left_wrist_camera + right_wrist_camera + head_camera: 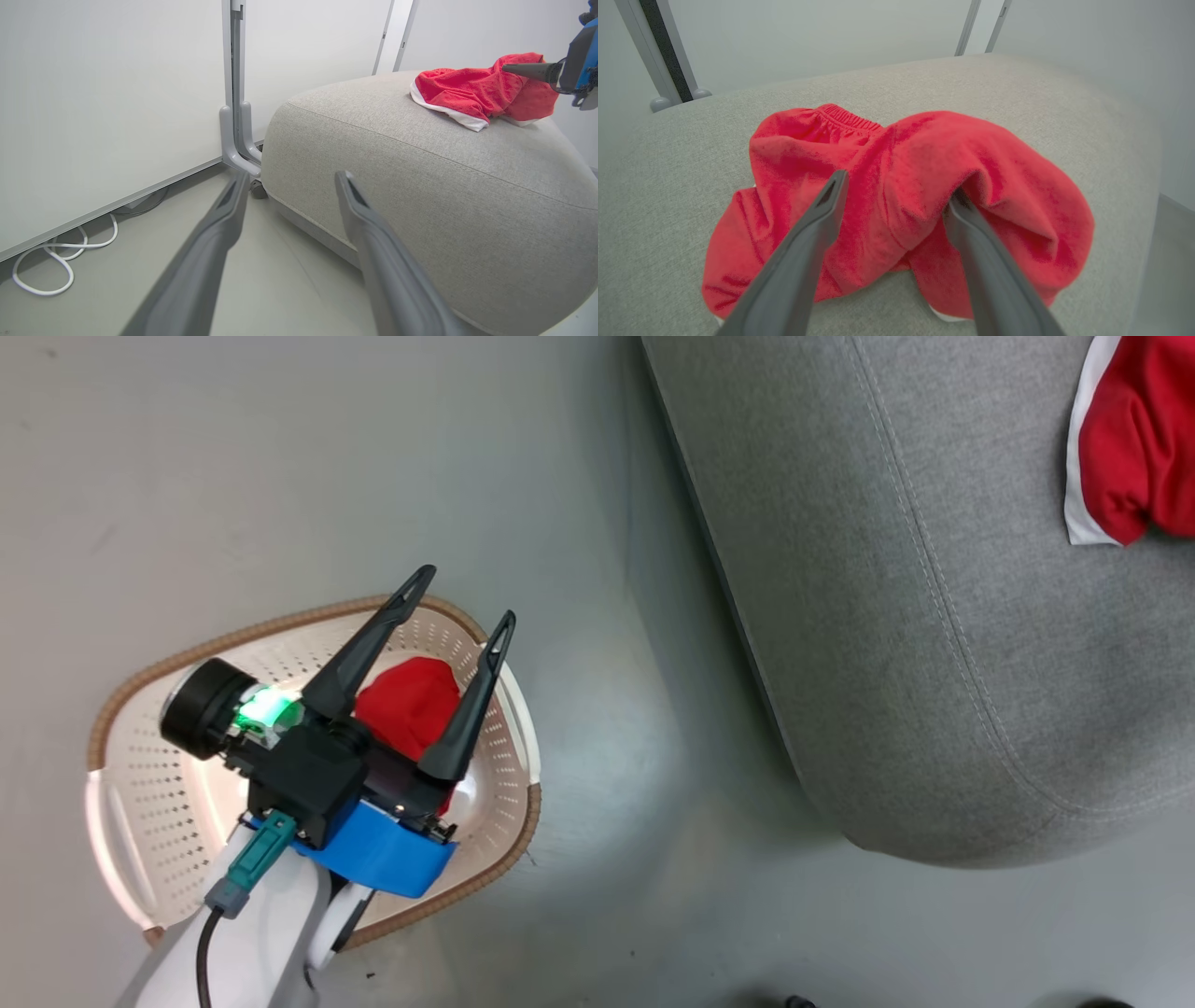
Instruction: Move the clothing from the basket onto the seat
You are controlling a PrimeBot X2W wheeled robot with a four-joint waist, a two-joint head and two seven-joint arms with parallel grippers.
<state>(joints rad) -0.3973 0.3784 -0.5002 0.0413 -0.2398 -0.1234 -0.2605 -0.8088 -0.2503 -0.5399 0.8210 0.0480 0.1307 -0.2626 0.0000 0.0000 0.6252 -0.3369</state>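
Note:
One red piece of clothing (411, 705) lies bunched in the cream basket (140, 784) on the floor. My left gripper (467, 595) hangs open above it, its fingers (219, 224) pointing towards the grey seat (420, 163). A second red garment with white trim (467, 91) rests on the seat (934, 616), at the top right corner of the head view (1134, 448). My right gripper (896, 186) is open and straddles a fold of that garment (906, 163); its right fingertip is tucked under the fabric. One finger of it (528, 71) shows in the left wrist view.
Grey floor (635, 756) separates the basket from the seat. A white partition wall with a grey footed post (236, 140) stands behind the seat. A white cable (60, 261) loops on the floor below the wall.

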